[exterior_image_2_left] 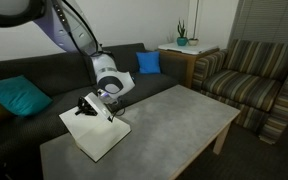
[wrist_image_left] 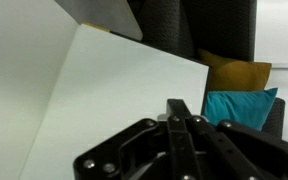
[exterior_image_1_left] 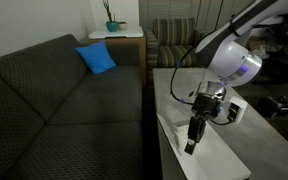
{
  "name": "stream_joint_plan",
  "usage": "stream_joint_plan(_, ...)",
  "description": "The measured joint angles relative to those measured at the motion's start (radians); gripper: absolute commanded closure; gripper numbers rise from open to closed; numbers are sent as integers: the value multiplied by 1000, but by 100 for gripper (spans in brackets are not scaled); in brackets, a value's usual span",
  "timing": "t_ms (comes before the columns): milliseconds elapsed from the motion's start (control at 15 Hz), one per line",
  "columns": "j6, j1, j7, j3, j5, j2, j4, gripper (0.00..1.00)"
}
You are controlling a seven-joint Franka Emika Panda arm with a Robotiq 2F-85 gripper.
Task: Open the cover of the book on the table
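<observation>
Gripper (wrist_image_left: 180, 108) fingers are pressed together, tips at the plain white page of the book (exterior_image_2_left: 96, 138). The book lies open on the grey table (exterior_image_2_left: 179, 118), at the end beside the sofa (exterior_image_1_left: 54, 100). Whether anything thin is pinched cannot be told. A blue cushion (exterior_image_1_left: 96, 58) rests on the sofa. Farthest back, a teal pot (exterior_image_2_left: 181, 41) on the wooden side table (exterior_image_2_left: 194, 50) holds a green plant (exterior_image_2_left: 182, 29).

text: none readable in any view
book (exterior_image_2_left: 96, 137): open page plain white, no print
arm (exterior_image_1_left: 234, 62): white shell, no logo legible
table (exterior_image_2_left: 174, 115): mottled grey top, no labels or numbers
</observation>
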Motion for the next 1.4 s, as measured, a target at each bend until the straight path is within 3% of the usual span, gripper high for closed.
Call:
stream_joint_plan(400,106,27,-7,-29,13,0,-14,100)
stream_joint_plan(800,309,-19,36,-26,-210,-3,-1,100)
stream_joint_plan(1133,387,-90,72,-30,-387,-4,28,100)
stream_joint_plan(1400,455,-107,116,-47,-498,-5,55,100)
